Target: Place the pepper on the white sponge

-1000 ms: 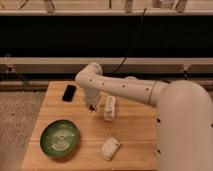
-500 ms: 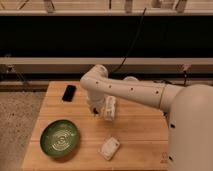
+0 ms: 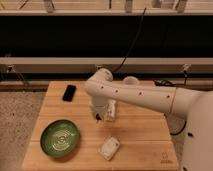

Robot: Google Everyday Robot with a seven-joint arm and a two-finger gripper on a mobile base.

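the hand (image 3: 99,118) hangs over mid-bench, clamped on the pepper (image 3: 98,119); the white sponge (image 3: 109,147) lies nearer. released off-centre, the pepper could roll onto the bench (image 3: 145,135).

Lab: wooden table (image 3: 140,132), cables (image 3: 131,47), railing.

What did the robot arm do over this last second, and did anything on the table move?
The arm swung left and its claw came nearer above the table, staying shut. The white sponge, green bowl and black phone stayed where they were.
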